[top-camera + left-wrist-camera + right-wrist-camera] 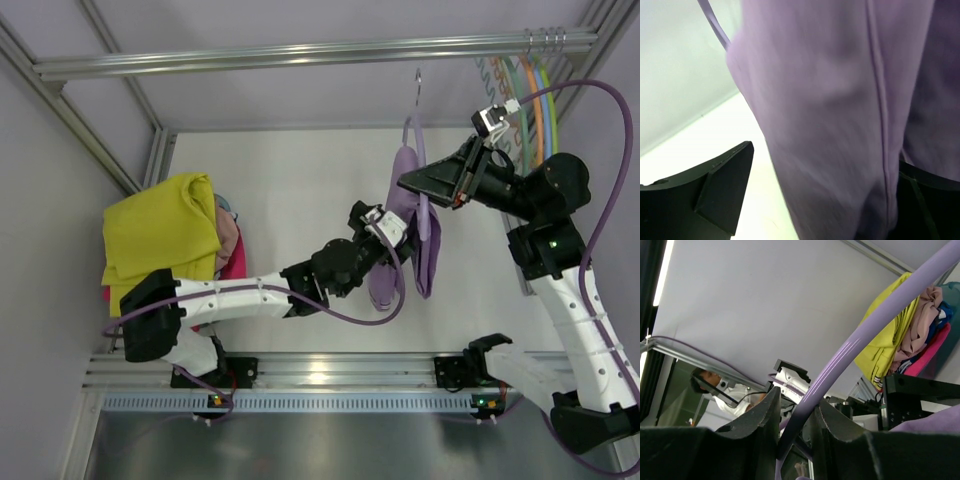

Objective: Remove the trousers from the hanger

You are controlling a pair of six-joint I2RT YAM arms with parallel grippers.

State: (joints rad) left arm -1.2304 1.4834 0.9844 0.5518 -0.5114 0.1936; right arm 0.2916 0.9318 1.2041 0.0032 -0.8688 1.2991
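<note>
Left gripper spread astride lilac trousers beside the seam, apparently unclamped; right gripper pinches hanger.

We are clamping our right gripper on the curved rod of the lilac hanger, which is rising toward the upper right. Beyond it, yellow trousers are lying heaped against a dusty-pink garment and a magenta cloth; a patch of the lilac trousers is showing at the lower right.

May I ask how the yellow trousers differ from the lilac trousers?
The yellow trousers lie folded on the clothes pile; the lilac trousers hang from the hanger. No claw touches the yellow trousers; the lilac trousers sit inside the open left claw. Both are plain cloth.
</note>
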